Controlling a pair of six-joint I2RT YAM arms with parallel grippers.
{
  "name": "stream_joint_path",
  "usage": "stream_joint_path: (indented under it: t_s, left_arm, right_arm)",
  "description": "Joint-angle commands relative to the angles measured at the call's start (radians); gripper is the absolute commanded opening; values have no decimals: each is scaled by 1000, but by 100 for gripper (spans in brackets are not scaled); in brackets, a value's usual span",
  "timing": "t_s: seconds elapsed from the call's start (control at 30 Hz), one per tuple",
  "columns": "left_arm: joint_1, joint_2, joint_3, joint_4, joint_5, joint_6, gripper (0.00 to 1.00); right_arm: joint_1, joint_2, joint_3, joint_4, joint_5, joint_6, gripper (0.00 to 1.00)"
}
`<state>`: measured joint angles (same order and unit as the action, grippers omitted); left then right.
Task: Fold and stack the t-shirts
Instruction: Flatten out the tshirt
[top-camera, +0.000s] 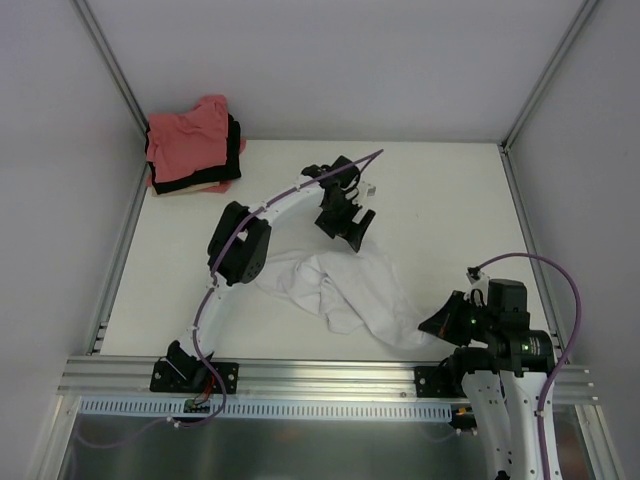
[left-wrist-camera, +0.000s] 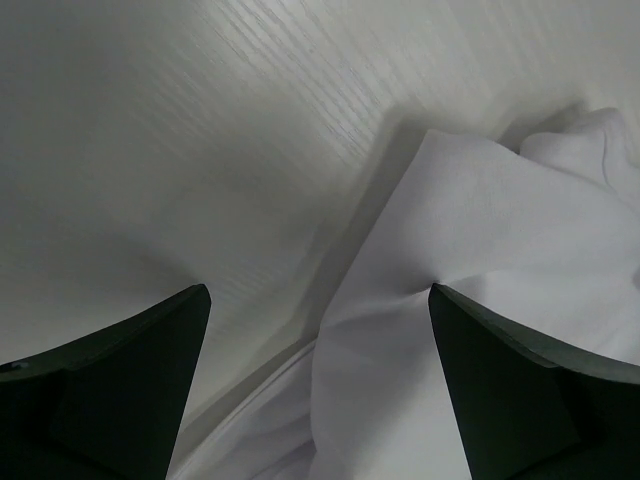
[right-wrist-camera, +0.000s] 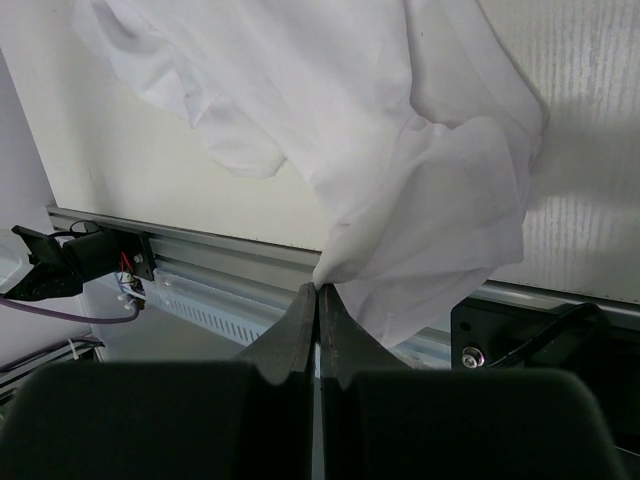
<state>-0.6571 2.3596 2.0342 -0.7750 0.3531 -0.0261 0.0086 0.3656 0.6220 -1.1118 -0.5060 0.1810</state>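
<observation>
A crumpled white t-shirt (top-camera: 350, 290) lies mid-table, stretching toward the front right. My left gripper (top-camera: 352, 232) hangs open over the shirt's far edge. In the left wrist view its fingers (left-wrist-camera: 130, 380) straddle a fold of the white cloth (left-wrist-camera: 480, 250) without pinching it. At the front right my right gripper (top-camera: 432, 325) is shut on a corner of the shirt. The right wrist view shows the jaws pressed together on a pinch of white fabric (right-wrist-camera: 400, 120), which drapes up and away from the right gripper (right-wrist-camera: 318, 287). A folded stack (top-camera: 195, 145) of salmon-pink, black and cream t-shirts sits at the back left corner.
An aluminium rail (top-camera: 330, 375) runs along the table's near edge, carrying both arm bases. Metal frame posts (top-camera: 110, 70) and white walls enclose the table on the left, back and right. The left arm's elbow (top-camera: 238, 245) stands left of the shirt.
</observation>
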Motion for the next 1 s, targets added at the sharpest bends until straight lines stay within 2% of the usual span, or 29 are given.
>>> stream_joint_path:
  t_s: [0.0,0.23,0.3,0.33,0.37,0.47,0.57,0.67,0.97]
  left_arm:
    - [-32,-8,55,-75,-95,97,94]
    - [-78,7,38,-30,-140,104,93]
    - [-91,16,38,-7,-157,100,86]
    - [-93,18,37,0,-166,91,35]
    - [-99,18,35,22,-198,75,0]
    - [-102,-60,-21,107,-322,43,0]
    - [-104,-176,-161,233,-462,31,0]
    - [-104,-362,-233,313,-572,37,0]
    - [-104,-653,-320,390,-660,68,0]
  right_arm:
    - [-5,-14,-13,21,-49,21,0]
    - [-4,-28,-22,30,-72,31,1]
    - [-4,-33,-22,26,-75,32,0]
    - [-4,-34,-22,24,-77,31,0]
    - [-4,-39,-24,24,-78,31,0]
    - [-5,-47,-27,21,-86,31,1]
    - [-4,-51,-39,29,-88,32,0]
    - [-4,-50,-48,49,-95,37,1]
    - [-4,-30,-42,82,-100,40,1]
